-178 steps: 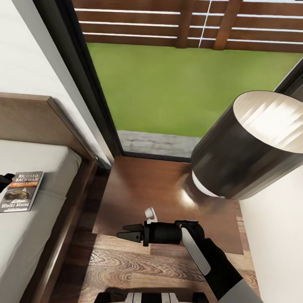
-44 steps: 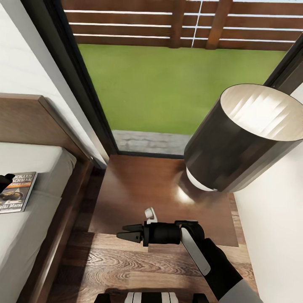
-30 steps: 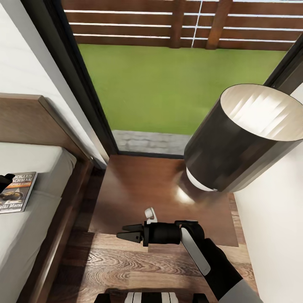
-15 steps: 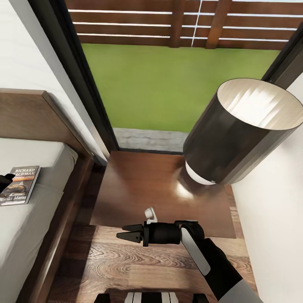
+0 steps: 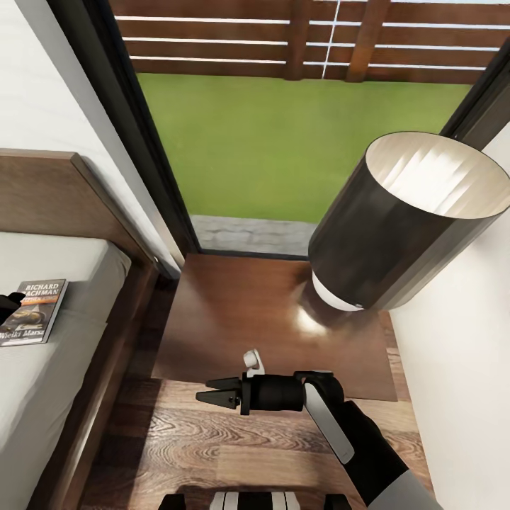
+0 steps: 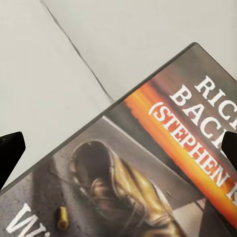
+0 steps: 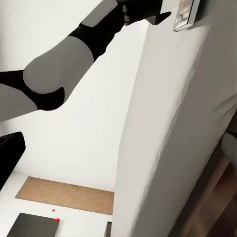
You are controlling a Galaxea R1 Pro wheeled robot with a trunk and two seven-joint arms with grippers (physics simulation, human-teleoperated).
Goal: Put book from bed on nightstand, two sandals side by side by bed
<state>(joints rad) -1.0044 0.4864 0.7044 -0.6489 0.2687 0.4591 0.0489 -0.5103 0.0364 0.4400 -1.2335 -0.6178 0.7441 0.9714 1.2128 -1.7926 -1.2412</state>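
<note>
**Left gripper above the book on the bed**

Left gripper (image 6: 118,148), jaws spread wide, hovers over the book (image 5: 33,311) lying on the bed (image 5: 64,340). Right gripper (image 5: 205,393), jaws parted and empty, hangs at the nightstand's (image 5: 241,312) front edge.

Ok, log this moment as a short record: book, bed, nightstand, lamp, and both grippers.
book: lying flat on the bed, cover up
bed: pale mattress in a dark wooden frame
nightstand: beside the bed, under the window
lamp: dark shade, standing on the nightstand
left gripper: open, fingers above the book
right gripper: over the floor by the nightstand's front edge, holding nothing
</note>
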